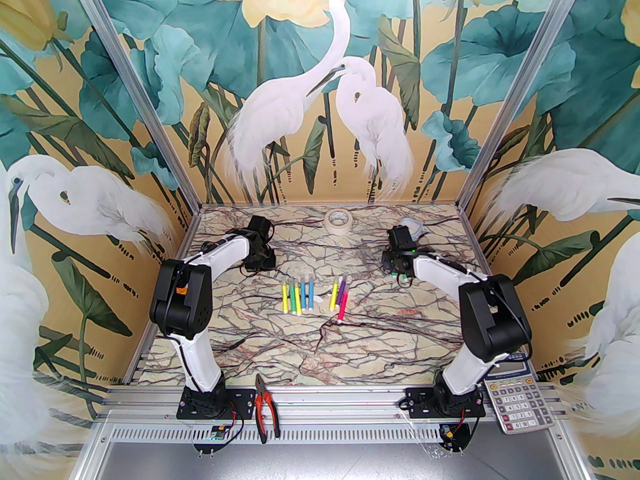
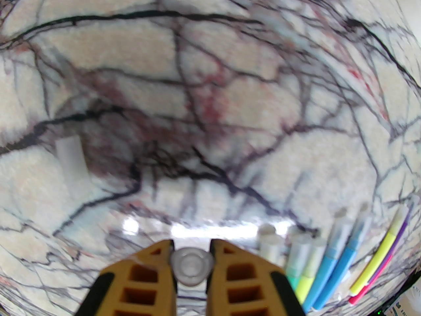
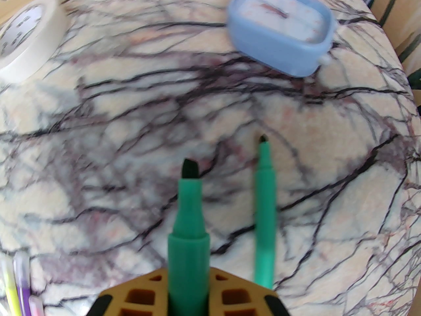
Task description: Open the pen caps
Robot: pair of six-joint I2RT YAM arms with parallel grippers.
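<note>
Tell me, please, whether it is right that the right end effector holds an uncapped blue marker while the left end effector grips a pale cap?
Not quite: the right wrist view shows the marker in the right end effector is green, not blue. It is uncapped, and the left end effector does grip a pale cap.
</note>
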